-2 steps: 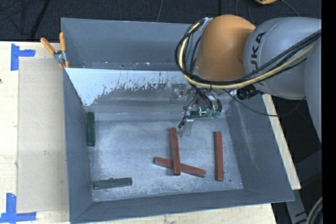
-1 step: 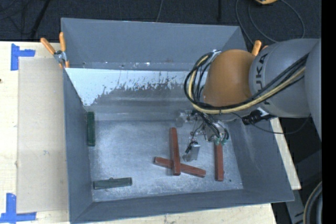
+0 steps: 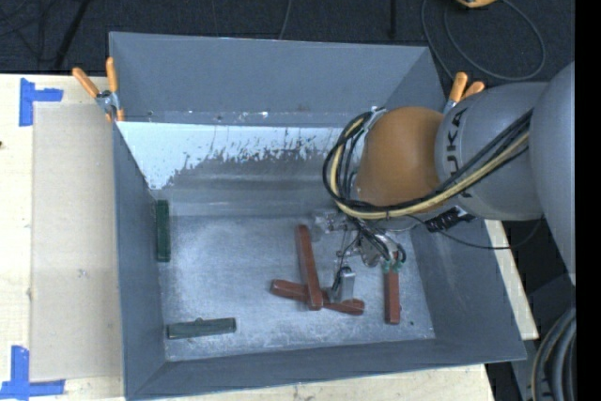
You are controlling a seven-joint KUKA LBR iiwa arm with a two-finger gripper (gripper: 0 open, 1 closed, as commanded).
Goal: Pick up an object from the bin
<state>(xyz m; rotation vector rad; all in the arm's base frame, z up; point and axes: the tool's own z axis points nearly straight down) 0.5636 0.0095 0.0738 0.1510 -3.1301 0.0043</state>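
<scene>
Since the long brown stick (image 3: 346,306) right under my pincer (image 3: 341,279) lies on the bin floor, crossing beneath the low end of another long brown stick (image 3: 307,263), I'd say the whole trick is going in clean. The lower stick's other end pokes out on the left, so the two make a little tangle. Grabbing at the crossing would probably drag a neighbour along or pinch nothing. Better bet, I reckon: aim for the free right end of the lower one, line up across its width, then come straight down.

Honestly, I can't tell whether my pincer is open or closed right now, since my own cables (image 3: 349,166) and wrist hide too much.

A lone brown stick (image 3: 392,298) sits just to the right, near the wall of the bin (image 3: 282,89), so I'd watch for bumping it. The left green stick (image 3: 162,230) and front green stick (image 3: 201,328) are well apart from all this, no bother.
</scene>
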